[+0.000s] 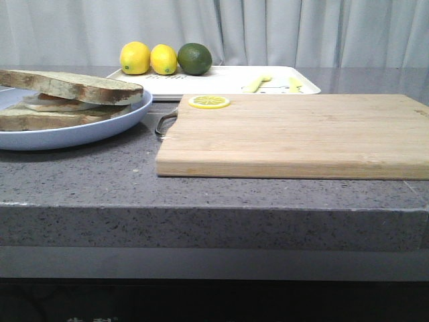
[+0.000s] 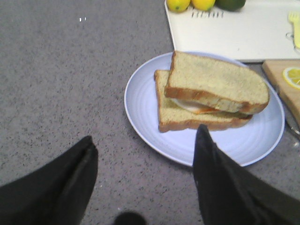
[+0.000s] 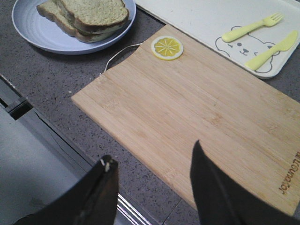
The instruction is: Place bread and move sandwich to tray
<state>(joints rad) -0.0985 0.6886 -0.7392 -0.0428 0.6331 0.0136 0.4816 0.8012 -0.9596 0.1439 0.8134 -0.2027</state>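
Bread (image 2: 216, 83) already sits on top of the egg slice, closing the sandwich (image 2: 201, 112) on its blue plate (image 2: 145, 117), left in the front view. Tray (image 1: 221, 79) at back centre, holding two lemons (image 1: 149, 58), a lime (image 1: 194, 58), fork and knife. Board (image 1: 301, 134) right of the plate, lemon slice (image 1: 208, 102) on its corner. Left gripper (image 2: 145, 154) spread apart beside the plate rim, empty. Right gripper (image 3: 154, 173) spread apart over the board edge, empty.

The tray (image 1: 221, 79) has bare white surface in its middle. Two lemons (image 1: 149, 58) and a lime (image 1: 194, 58) crowd its corner at ten o'clock; a yellow fork (image 3: 252, 27) and knife (image 3: 273, 49) lie toward two o'clock. The cutting board (image 1: 295, 134) is bare except for a lemon slice (image 1: 208, 102) at its eleven o'clock corner.
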